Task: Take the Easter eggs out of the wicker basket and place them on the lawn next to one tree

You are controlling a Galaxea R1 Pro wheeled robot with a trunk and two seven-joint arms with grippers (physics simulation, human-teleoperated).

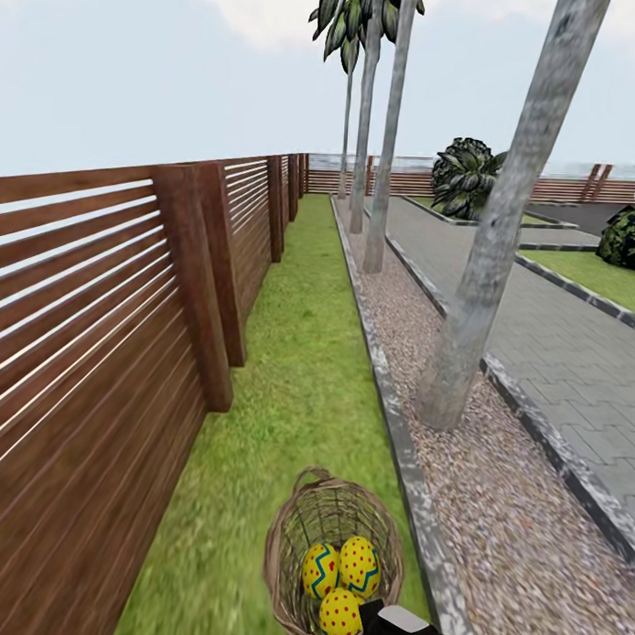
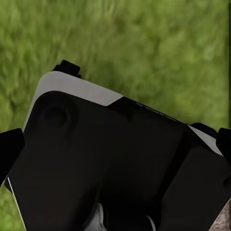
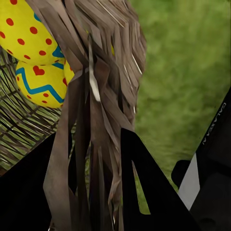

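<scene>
Across the whole left side of your head view runs the brown slatted fence [image 1: 105, 365], receding toward the upper middle of the frame. Beside it the lawn [image 1: 298, 353] is a narrow green strip down the centre, edged on its right by a grey stone kerb [image 1: 388, 393]. Right of the kerb lies a pebble gravel strip [image 1: 494, 507], and beyond that grey paving [image 1: 555, 335] fills the right side.

The nearest tree [image 1: 489, 269] rises from the gravel right of centre, its mottled grey trunk leaning toward the upper right corner. More trunks of the same kind [image 1: 382, 173] stand farther back near the top centre.

The wicker basket [image 1: 286, 554] is held by its rim in your right gripper, above the grass at the bottom centre, close to the kerb. All three eggs [image 1: 343, 584] lie inside it, packed together and touching; in your right wrist view two of them [image 3: 29, 43] show in the upper left, behind the frayed basket wall [image 3: 101, 120].

At the bottom edge of the head view, just right of the basket, a black and white piece of the right arm [image 1: 398, 627] pokes in. I cannot tell how wide your right gripper stands. In the left wrist view the dark body of the robot [image 2: 115, 163] hangs over grass [image 2: 144, 43], and I cannot tell the left gripper's opening either.
</scene>
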